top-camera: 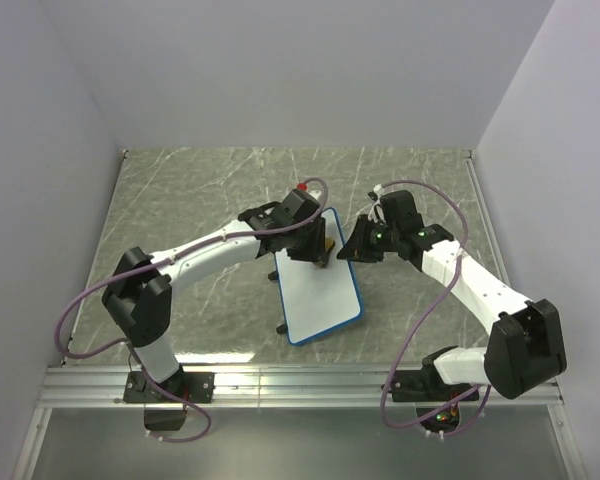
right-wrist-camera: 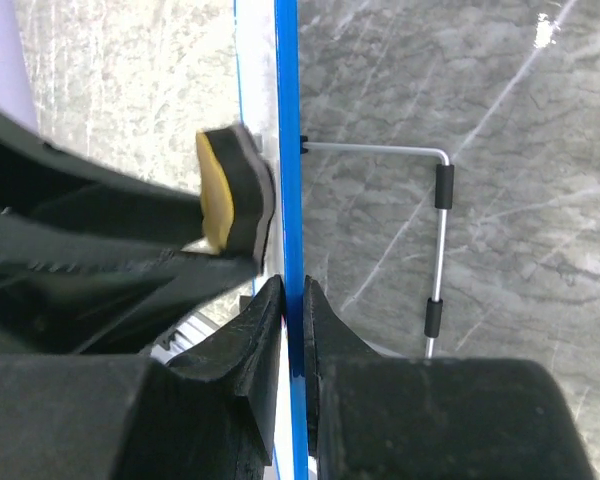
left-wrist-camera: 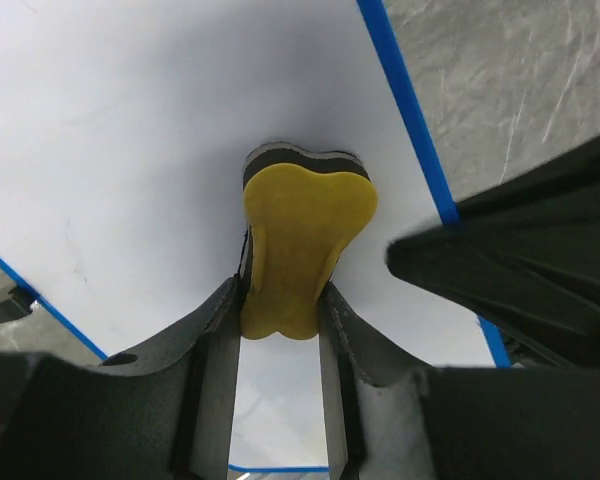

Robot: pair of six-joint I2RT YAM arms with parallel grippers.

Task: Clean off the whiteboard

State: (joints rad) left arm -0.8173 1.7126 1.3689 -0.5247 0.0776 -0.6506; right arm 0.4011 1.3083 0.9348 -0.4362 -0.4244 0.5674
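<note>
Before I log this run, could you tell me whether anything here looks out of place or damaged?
Nothing stands out. The right gripper clamps the whiteboard by its blue frame, the left gripper holds the yellow eraser against its white face, and no marks show.

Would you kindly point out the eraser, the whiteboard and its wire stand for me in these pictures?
eraser (left-wrist-camera: pixel 305 250): left wrist view, middle of its yellow face.
whiteboard (top-camera: pixel 320 295): top external view, bare white surface.
stand (right-wrist-camera: pixel 444 186): right wrist view, upper black sleeve on the wire.
</note>
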